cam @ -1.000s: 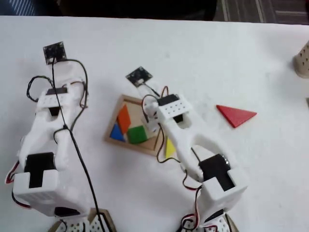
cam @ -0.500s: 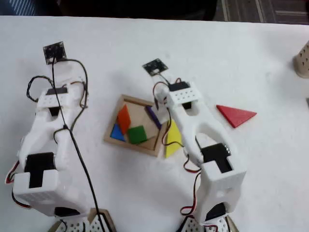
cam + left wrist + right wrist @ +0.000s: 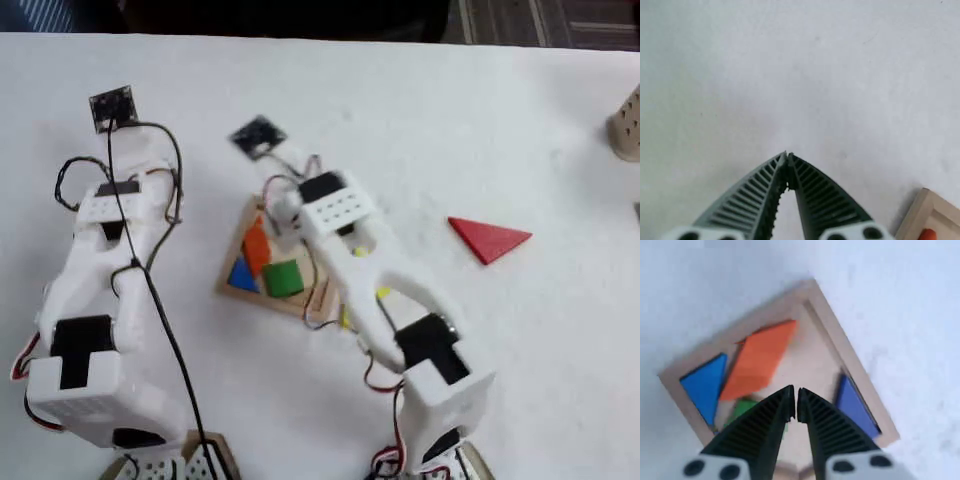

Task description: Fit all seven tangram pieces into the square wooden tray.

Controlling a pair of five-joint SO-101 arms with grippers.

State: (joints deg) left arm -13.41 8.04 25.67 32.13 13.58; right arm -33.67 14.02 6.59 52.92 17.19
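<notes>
Right hand [image 3: 795, 395] pinched together, empty, over the wooden tray [image 3: 840, 340] — orange piece [image 3: 760, 360], blue triangle [image 3: 705, 385], green square [image 3: 283, 278] inside — red triangle [image 3: 488, 238] well off on the table [image 3: 450, 100], left hand [image 3: 787, 157] pinched together too

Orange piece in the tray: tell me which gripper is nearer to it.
Right. The right gripper is over the tray, just beside the orange piece; the left gripper is over bare table outside the tray's corner.
</notes>
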